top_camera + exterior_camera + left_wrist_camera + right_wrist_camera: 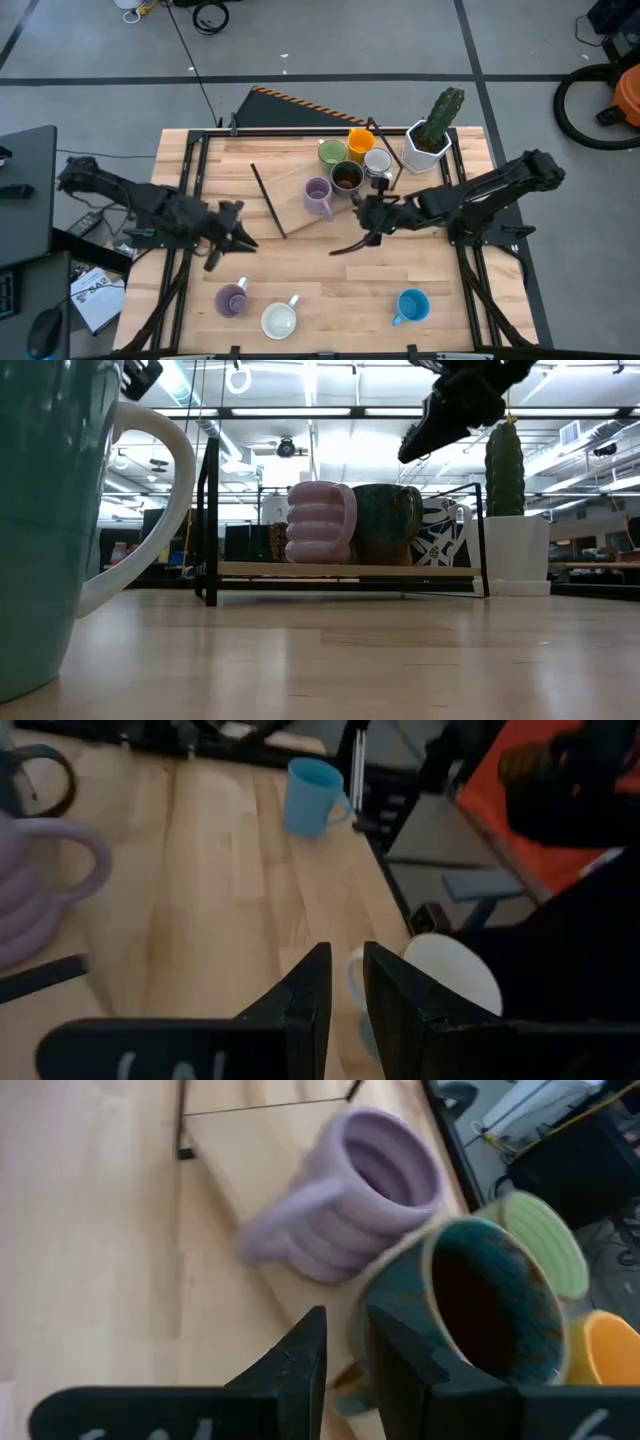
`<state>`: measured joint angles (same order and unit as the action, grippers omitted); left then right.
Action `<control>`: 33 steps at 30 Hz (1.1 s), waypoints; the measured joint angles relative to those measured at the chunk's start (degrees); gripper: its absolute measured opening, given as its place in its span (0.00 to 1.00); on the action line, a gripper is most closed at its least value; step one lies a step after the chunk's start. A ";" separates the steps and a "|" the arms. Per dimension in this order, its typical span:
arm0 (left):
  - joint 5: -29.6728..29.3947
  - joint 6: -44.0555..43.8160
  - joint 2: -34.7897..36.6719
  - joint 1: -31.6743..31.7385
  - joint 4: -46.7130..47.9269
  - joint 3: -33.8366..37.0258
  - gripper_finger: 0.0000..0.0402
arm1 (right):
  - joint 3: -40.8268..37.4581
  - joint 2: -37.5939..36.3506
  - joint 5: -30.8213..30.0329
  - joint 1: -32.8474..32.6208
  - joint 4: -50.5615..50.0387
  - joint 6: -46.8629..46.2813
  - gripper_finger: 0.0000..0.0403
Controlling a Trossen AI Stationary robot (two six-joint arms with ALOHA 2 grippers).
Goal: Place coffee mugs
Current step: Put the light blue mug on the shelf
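At the table's far side, a low wooden board in a black frame [300,205] carries a green mug [332,153], an orange mug [361,141], a white-grey mug [378,162], a dark brown mug [347,177] and a ribbed lilac mug [318,197], all upright on their bases. Another lilac mug [232,299], a white mug [280,319] and a blue mug [411,306] stand near the table's near edge. My right gripper [362,215] [343,1320] hovers shut and empty beside the dark brown mug [490,1305], raised above it in the low view [420,445]. My left gripper [245,240] [345,955] hangs shut and empty over the table's left-middle.
A white faceted pot with a cactus [432,135] stands at the board's right end. A black bar [268,200] of the frame stands slanted at the board's left end. Bare wood lies between the two arms [320,270]. A mug [40,510] stands right against the low camera.
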<state>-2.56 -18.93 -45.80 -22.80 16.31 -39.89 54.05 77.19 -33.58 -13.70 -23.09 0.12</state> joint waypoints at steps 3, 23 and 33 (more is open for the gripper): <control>-5.75 -0.19 -5.80 -5.62 1.76 -3.86 0.17 | -2.18 -2.60 0.01 1.06 2.40 0.13 0.19; -12.57 7.82 -40.15 -25.69 16.90 -32.30 0.17 | -2.80 -8.18 4.09 1.34 9.23 -2.53 0.19; -24.67 14.77 -48.26 -30.52 24.86 -37.76 0.22 | -2.80 -8.18 4.96 1.36 9.80 -2.72 0.19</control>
<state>-27.22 -4.16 -94.06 -53.32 41.17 -77.65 51.24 69.01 -28.62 -12.34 -13.30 -2.59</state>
